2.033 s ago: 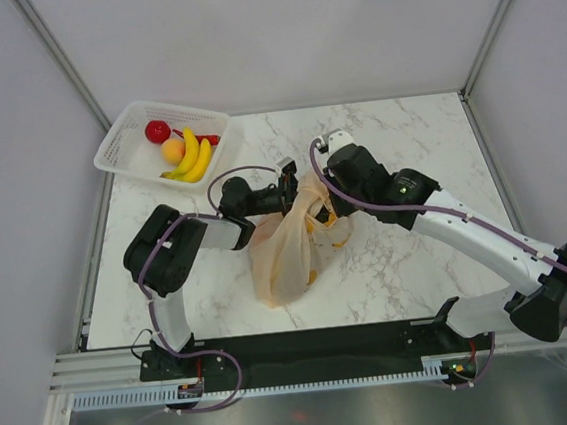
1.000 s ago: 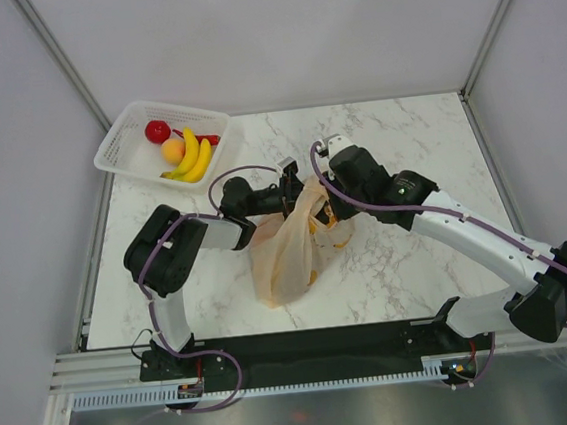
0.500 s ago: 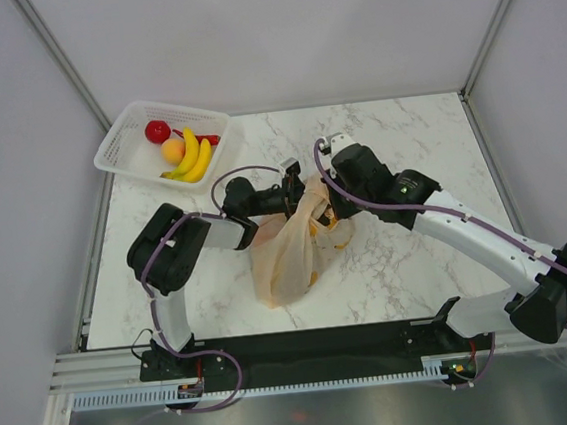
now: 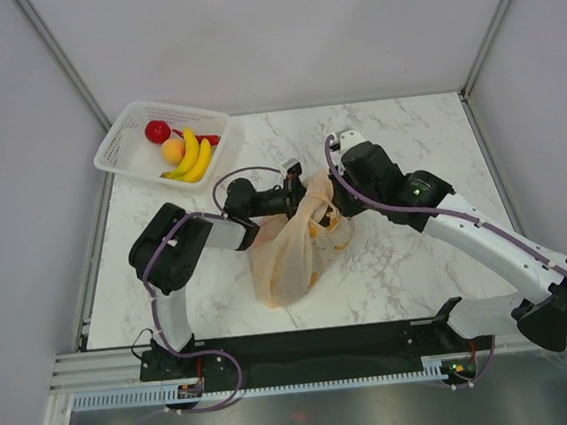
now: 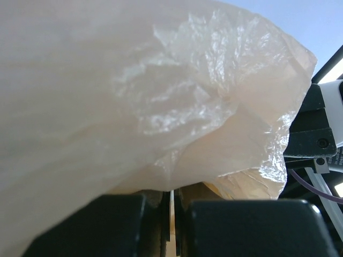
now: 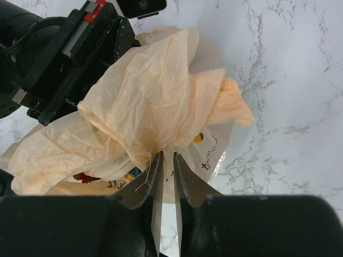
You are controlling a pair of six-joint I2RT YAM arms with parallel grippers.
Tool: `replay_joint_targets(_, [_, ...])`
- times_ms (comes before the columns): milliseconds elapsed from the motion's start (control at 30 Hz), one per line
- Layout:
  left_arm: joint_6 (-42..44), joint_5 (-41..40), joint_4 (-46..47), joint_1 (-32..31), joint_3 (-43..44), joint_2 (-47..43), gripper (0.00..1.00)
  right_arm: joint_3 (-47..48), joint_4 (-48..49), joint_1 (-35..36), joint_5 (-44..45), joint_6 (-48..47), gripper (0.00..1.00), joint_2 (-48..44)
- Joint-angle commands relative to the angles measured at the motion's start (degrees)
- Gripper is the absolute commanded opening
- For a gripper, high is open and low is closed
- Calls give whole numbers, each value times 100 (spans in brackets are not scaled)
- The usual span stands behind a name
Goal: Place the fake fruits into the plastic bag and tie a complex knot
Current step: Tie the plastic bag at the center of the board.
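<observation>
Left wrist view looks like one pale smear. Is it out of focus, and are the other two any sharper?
Left wrist view: the plastic bag fills the frame close to the lens, soft at the left, with bright glare on its creases. Right wrist view: the bag's wrinkles and the marble table are crisp. Top view: evenly lit and sharp.

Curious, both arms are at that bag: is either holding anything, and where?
The left tool is shut on the plastic bag at its bunched top; the right tool, jaws slightly apart, touches it.

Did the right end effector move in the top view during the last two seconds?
Yes. The right end effector shifted slightly to the right, farther from the white basket, which stayed in place.
</observation>
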Motion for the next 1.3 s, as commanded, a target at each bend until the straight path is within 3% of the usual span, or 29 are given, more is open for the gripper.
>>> replay_joint_targets(0, [-4, -188, 1861, -70, 118, -3, 2, 252, 74, -144, 219, -15, 20, -290])
replay_joint_targets(367, [-21, -161, 1861, -61, 92, -56, 2, 288, 328, -1015, -324, -218, 32, -351])
replay_joint_targets(500, [-21, -144, 1861, -61, 74, -74, 2, 112, 662, -1270, -756, -147, 46, -351])
replay_joint_targets(633, [-21, -135, 1861, -52, 74, -91, 2, -90, 1048, -1586, -1282, -51, 54, -290])
replay_joint_targets(1000, [5, -109, 1861, -17, 13, -135, 2, -793, 2077, -2316, -2706, 502, 54, -167])
replay_joint_targets(1267, [5, -91, 1861, 9, -5, -153, 2, -1004, 2455, -2387, -2997, 670, 56, -184])
